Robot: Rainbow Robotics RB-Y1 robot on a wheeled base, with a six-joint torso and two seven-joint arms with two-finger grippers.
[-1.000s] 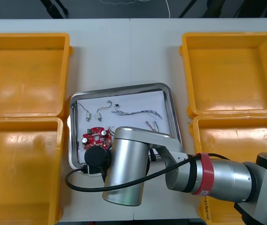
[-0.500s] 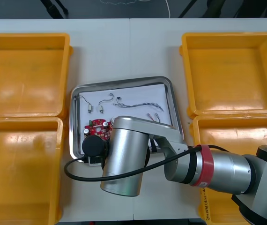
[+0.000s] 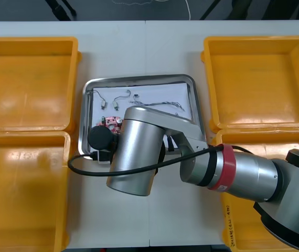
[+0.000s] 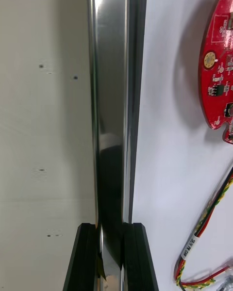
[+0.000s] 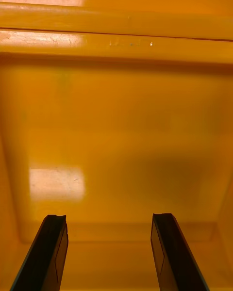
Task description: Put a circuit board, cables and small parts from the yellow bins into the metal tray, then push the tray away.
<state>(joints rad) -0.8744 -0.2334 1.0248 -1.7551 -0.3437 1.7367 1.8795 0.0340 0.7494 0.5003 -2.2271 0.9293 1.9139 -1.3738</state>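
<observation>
Front view has the metal tray [image 3: 139, 79] lying white-lined on the table [image 3: 139, 47] between the four yellow bins [image 3: 29, 84], its far part level with the far pair and its near edge reaching the near pair. The right arm [image 3: 134, 157] comes in from the right and lies across the tray's near half, hiding that part. Beyond the arm, a round red circuit board [image 3: 111, 122] lies on the lining toward the tray's left side, two small metal parts [image 3: 103, 104] sit just past it near the far left corner, and a twisted blue and white cable [image 3: 165, 105] stretches along the far side. At the right wrist, the right gripper [image 4: 112, 257] is clenched on the tray's shiny rim [image 4: 109, 102], one black finger on the bare table side and one on the lining side. On the lining near those fingers lies a red and yellow cable [image 4: 208, 228], with the board [image 4: 218, 77] farther along. At the left wrist, the left gripper [image 5: 109, 252] hangs with its fingers spread wide, grasping nothing, over the bare floor of a yellow bin [image 5: 116, 126]; which bin I cannot tell.
</observation>
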